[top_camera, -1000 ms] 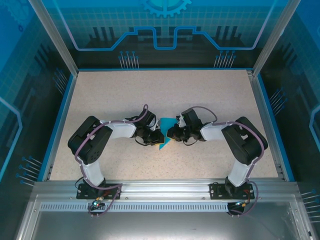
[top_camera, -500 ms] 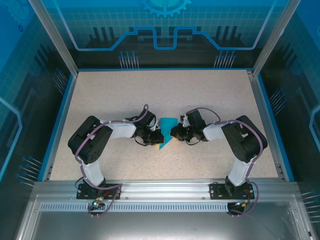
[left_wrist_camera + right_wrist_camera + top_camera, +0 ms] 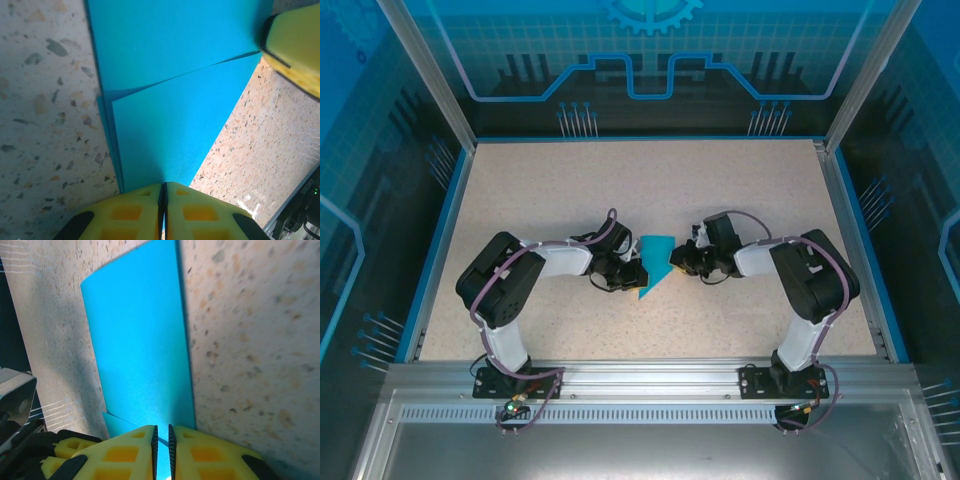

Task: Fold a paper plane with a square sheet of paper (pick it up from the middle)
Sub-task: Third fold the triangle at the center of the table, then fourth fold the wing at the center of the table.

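Near edge: alu rail [image 3: 650, 375] w/ both arm bases bolted on it, L arm [image 3: 505, 285] on the left, R arm [image 3: 810, 280] on the right, elbows out, forearms angled inward so the wrists meet at mid table [image 3: 570, 180]. There the L gripper [image 3: 632, 272] and R gripper [image 3: 677, 258] face each other w/ the paper [image 3: 655, 250] btwn them: teal-blue, folded, pointed end toward the near edge, broader straight end toward the far side. It sits low at the speckled top; can't tell if it's fully resting on it. L wrist cam: L gripper's yellow pads [image 3: 125, 212] are pressed together w/ no gap, on top of the paper's near end. Beyond them the paper spreads flat in at least two layers, one slanted fold edge crossing it, more layer edges stacked along its left side. A yellow finger [image 3: 295, 45] of the R one sits at the paper's far right corner. R wrist cam: R gripper's pads [image 3: 120, 452] are nearly together, just a thin slit w/ the paper edge in it, but it's not clamped on the paper; the sheet runs away from the pads as a long strip. L gripper's yellow tip and black body sit at lower left, just beside the paper. Further out: bare speckled table to its blue rim [image 3: 650, 138], then the blue printed back panel [image 3: 650, 60].
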